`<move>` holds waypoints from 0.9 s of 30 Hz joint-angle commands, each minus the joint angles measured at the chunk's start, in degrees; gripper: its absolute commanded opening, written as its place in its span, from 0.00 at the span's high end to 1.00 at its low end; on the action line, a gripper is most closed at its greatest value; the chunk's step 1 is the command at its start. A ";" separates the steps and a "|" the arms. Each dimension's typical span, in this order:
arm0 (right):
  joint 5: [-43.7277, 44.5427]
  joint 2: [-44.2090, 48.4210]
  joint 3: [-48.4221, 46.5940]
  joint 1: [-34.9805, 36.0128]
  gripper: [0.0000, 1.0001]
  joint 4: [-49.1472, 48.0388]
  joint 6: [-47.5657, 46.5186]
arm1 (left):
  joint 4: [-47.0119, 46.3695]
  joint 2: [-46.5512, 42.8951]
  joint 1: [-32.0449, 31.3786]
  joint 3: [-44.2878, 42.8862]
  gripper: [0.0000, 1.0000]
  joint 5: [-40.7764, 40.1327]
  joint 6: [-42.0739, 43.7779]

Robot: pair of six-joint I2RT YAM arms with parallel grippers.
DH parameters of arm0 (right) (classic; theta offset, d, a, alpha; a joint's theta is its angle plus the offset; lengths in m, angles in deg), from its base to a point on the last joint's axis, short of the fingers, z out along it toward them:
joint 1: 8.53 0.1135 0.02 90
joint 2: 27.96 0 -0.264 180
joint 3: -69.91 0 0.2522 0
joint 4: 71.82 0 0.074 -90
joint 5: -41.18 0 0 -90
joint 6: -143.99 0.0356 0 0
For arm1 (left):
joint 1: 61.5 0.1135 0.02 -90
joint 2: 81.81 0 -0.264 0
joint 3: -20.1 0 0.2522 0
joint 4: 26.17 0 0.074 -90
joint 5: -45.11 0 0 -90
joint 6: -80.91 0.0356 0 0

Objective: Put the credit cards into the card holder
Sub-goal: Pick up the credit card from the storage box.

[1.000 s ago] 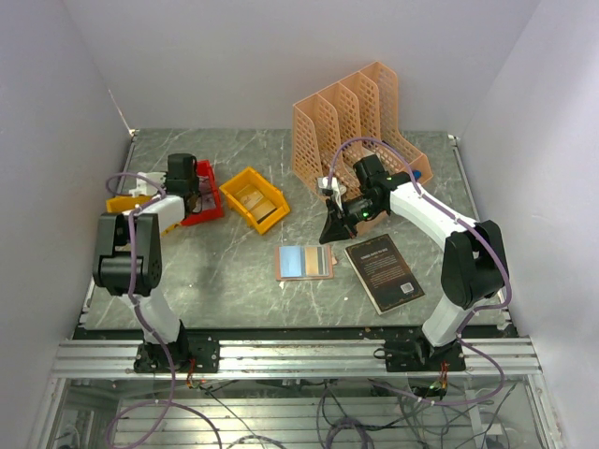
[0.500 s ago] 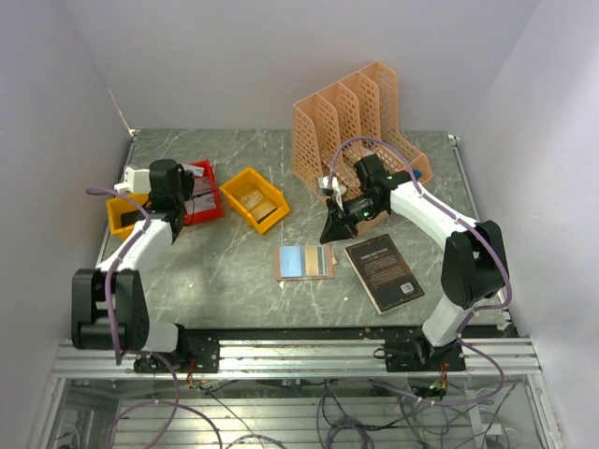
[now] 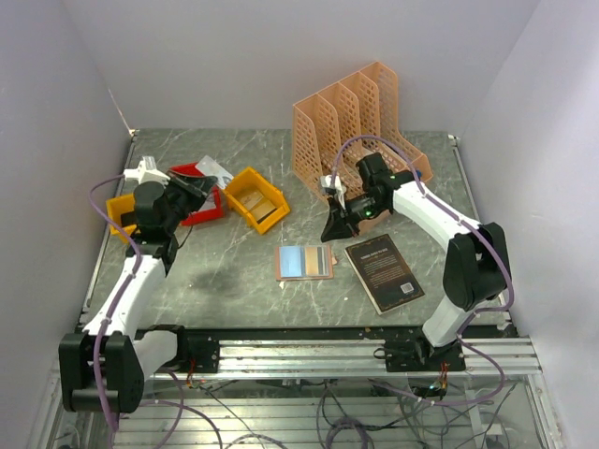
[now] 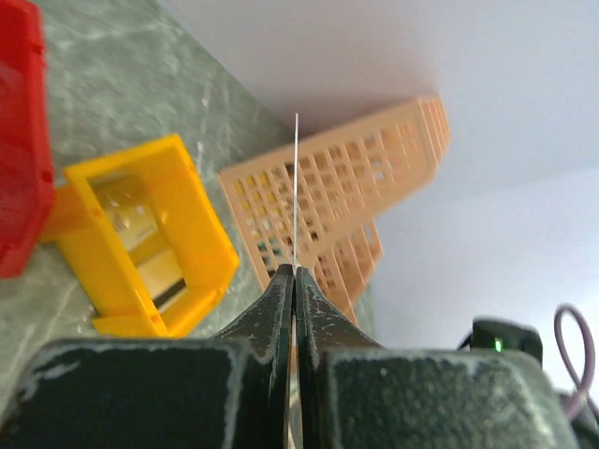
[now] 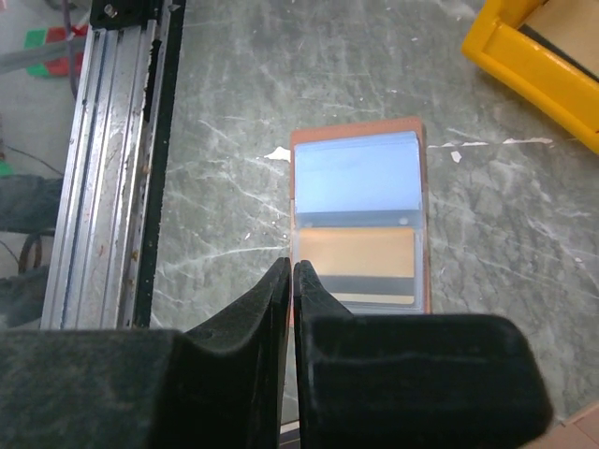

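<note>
The card holder [image 3: 304,262] lies open on the table, salmon-pink rimmed with a pale blue face; in the right wrist view [image 5: 356,178] a tan credit card [image 5: 356,262] sits in its lower pocket. My left gripper [image 3: 194,186] is shut on a pale grey credit card [image 3: 214,171], held in the air above the red bin. In the left wrist view the card [image 4: 296,187] shows edge-on as a thin white line rising from the closed gripper [image 4: 295,271]. My right gripper [image 3: 331,230] is shut and empty, just right of and above the holder; its closed tips [image 5: 293,265] show in the right wrist view.
A red bin [image 3: 202,210] and a yellow bin [image 3: 120,208] stand at the left, another yellow bin [image 3: 255,198] in the middle. A peach lattice file organizer [image 3: 360,122] stands at the back. A black book [image 3: 384,271] lies right of the holder.
My left arm has lifted from the red bin, with the pale card in its gripper. The right arm has barely moved.
</note>
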 commanded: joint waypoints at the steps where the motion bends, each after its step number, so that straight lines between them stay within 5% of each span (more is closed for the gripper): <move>1: -2.59 3.49 0.01 -1.25 0.93 0.16 -2.47 | -7.62 -3.68 -1.52 3.27 0.93 14.20 3.35; 13: -7.21 10.90 3.71 -6.61 0.79 -5.34 -0.13 | -22.45 -7.66 -17.32 14.40 0.93 17.53 10.06; 20: -5.77 15.91 9.54 -7.74 0.46 -19.80 12.08 | -38.53 0.67 -24.68 20.57 0.93 22.65 8.47; 24: -8.82 14.02 7.13 -7.76 0.44 -15.62 11.78 | -43.15 4.74 -27.37 20.80 0.93 26.30 9.21; 27: -12.97 14.74 10.56 -7.74 0.44 -21.38 17.11 | -43.94 6.94 -29.16 19.76 0.93 29.59 10.48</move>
